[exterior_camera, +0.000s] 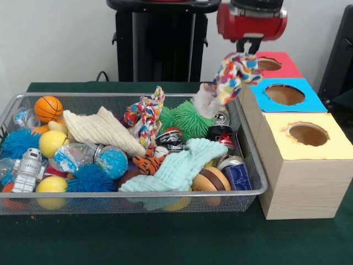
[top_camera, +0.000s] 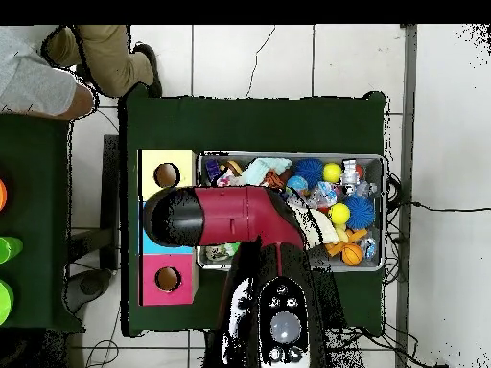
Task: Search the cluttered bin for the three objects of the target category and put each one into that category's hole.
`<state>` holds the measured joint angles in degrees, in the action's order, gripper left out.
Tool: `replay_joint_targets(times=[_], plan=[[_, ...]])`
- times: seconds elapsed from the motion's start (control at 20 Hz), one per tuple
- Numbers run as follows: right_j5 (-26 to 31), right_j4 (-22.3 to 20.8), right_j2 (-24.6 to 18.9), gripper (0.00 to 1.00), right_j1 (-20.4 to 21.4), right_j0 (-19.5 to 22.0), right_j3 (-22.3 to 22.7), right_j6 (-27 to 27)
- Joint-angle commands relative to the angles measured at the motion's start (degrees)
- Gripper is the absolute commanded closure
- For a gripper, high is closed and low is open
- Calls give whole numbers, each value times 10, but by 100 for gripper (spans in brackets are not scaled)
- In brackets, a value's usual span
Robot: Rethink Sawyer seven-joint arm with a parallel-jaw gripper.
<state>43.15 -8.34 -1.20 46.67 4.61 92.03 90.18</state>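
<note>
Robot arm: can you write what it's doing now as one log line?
gripper: shut on patchwork rag | rag: lifted, beside blue-topped box | yellow-topped hole: empty | another rag in mesh bin

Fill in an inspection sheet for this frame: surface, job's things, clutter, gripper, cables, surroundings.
Surface: dark green table.
Job's things: one printed rag hangs from the gripper, above the bin's corner beside the blue box; a second rag lies in the mesh bin; third not made out. Yellow hole open, in the box nearest the front camera.
Clutter: balls, spiky balls, cream cloth, mint cloth, cans, toy robot.
Gripper: shut on the rag.
Cables: one black lead behind the table; more on the floor overhead.
Surroundings: person at the overhead view's top left; tiled floor.
</note>
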Motion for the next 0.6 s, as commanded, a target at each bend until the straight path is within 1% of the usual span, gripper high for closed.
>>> replay_joint_targets(times=[0.05, 0.15, 0.35, 0.45, 0.6], plan=[[136, 28, -5, 100, 26, -25, -51, 108], [148, 57, -13, 100, 12, -37, -65, 151], [118, 85, -3, 100, -25, -82, -83, 228], [92, 95, 7, 100, -42, -103, -85, 253], [59, 109, 16, 100, -58, -125, -81, 272]])
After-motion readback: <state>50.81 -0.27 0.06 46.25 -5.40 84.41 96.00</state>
